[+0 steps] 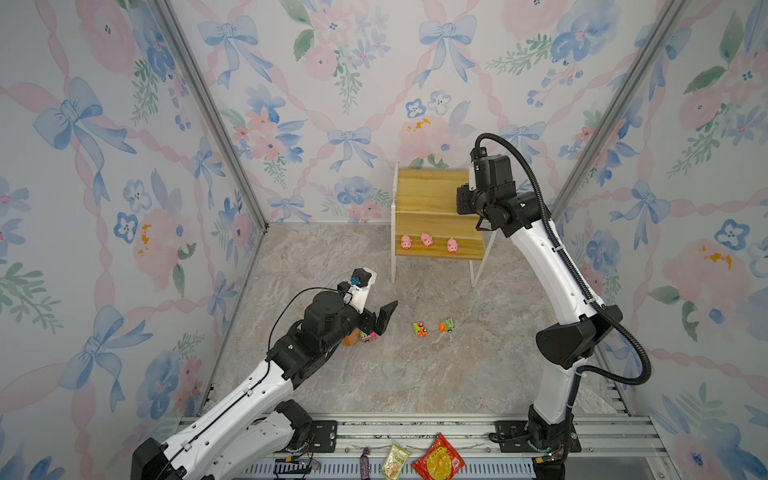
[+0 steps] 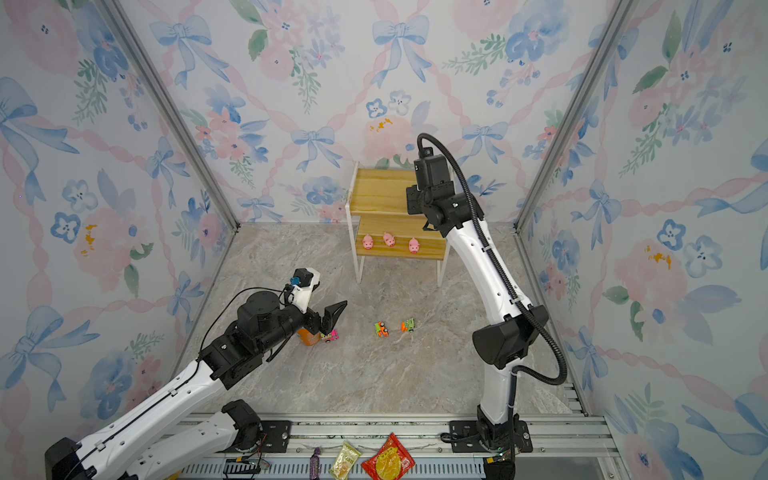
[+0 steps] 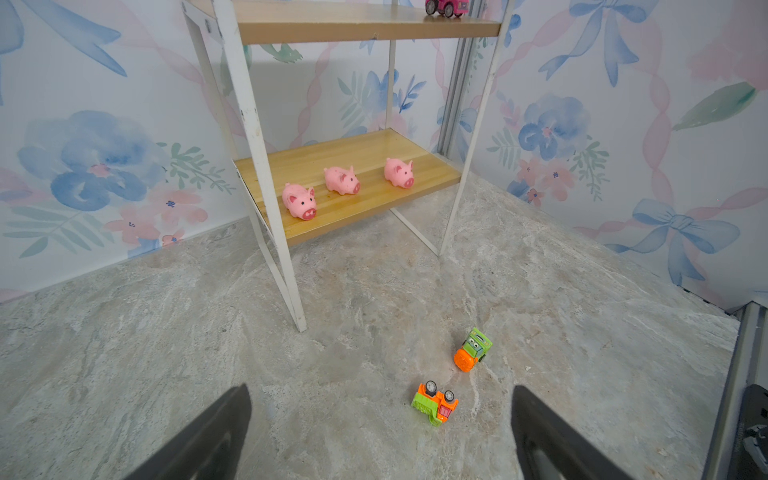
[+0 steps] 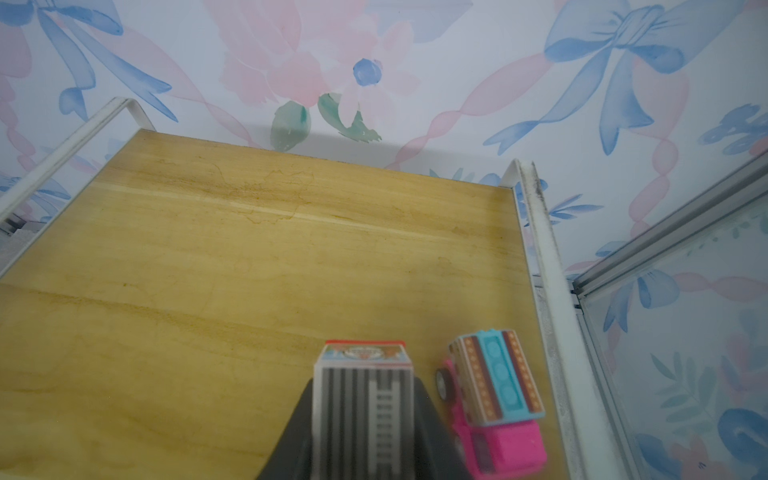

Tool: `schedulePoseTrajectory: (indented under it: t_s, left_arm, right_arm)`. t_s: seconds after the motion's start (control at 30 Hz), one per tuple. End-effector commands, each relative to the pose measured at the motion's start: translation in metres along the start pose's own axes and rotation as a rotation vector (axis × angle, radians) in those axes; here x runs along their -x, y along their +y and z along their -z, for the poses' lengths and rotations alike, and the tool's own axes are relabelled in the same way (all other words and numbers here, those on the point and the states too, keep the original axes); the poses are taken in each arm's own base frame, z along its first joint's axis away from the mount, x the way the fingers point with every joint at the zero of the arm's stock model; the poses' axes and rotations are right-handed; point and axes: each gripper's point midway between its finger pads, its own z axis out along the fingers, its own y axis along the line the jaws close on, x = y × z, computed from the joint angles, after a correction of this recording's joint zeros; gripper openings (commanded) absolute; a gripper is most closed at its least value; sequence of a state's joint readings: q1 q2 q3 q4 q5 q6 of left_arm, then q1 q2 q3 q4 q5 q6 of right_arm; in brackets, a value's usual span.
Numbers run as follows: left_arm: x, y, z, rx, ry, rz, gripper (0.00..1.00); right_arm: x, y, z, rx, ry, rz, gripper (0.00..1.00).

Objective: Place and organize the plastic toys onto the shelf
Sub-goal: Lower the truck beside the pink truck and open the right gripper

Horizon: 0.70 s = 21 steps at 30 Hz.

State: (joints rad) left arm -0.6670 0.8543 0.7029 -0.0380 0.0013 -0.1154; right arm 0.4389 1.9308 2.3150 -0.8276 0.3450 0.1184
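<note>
Top views: right arm (image 1: pixel 490 199) reaches over the shelf (image 1: pixel 419 187) upper board; three pigs (image 1: pixel 427 240) on the lower board; two trucks (image 1: pixel 420 329) on the worktop (image 1: pixel 457 374), nearer the left end effector (image 1: pixel 379 323). Left wrist: its jaws are spread and empty. The tipped truck (image 3: pixel 435 402) lies wheels-up just ahead, with open worktop all round. Right wrist: right end effector (image 4: pixel 363 415) pinches a ladder truck (image 4: pixel 361 374) over the top board, just beside the pink truck (image 4: pixel 494 399) near the side rail. Bare board lies on the other side, likely a safer set-down.

The marbled bench (image 1: pixel 415 374) carries the shelf (image 1: pixel 419 187), an orange can (image 2: pixel 308 337) with a small truck (image 2: pixel 330 336) beside it, and two green-orange trucks, one tipped over (image 3: pixel 435 404), one upright (image 3: pixel 473 353). Three pink pigs (image 1: pixel 427 240) stand on the lower board (image 1: pixel 469 251); a pink truck (image 4: pixel 494 399) sits on the upper board (image 4: pixel 249 270).
</note>
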Motion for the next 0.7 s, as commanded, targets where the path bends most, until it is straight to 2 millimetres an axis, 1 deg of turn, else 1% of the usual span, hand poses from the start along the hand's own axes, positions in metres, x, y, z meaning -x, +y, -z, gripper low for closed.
schedulePoseTrajectory:
  t_s: [0.0,0.4,0.67]
  left_arm:
    - [0.002,0.000,-0.002,-0.007,-0.010,-0.001,0.98]
    - [0.002,0.000,-0.001,-0.008,-0.011,0.002,0.98]
    - [0.002,0.001,-0.002,-0.007,-0.008,0.005,0.98]
  right_arm:
    - [0.002,-0.008,0.001,-0.016,0.005,0.000,0.28]
    - [-0.001,-0.006,-0.006,-0.013,0.014,0.006,0.29]
    - [0.001,-0.006,-0.009,-0.012,0.013,0.004,0.33]
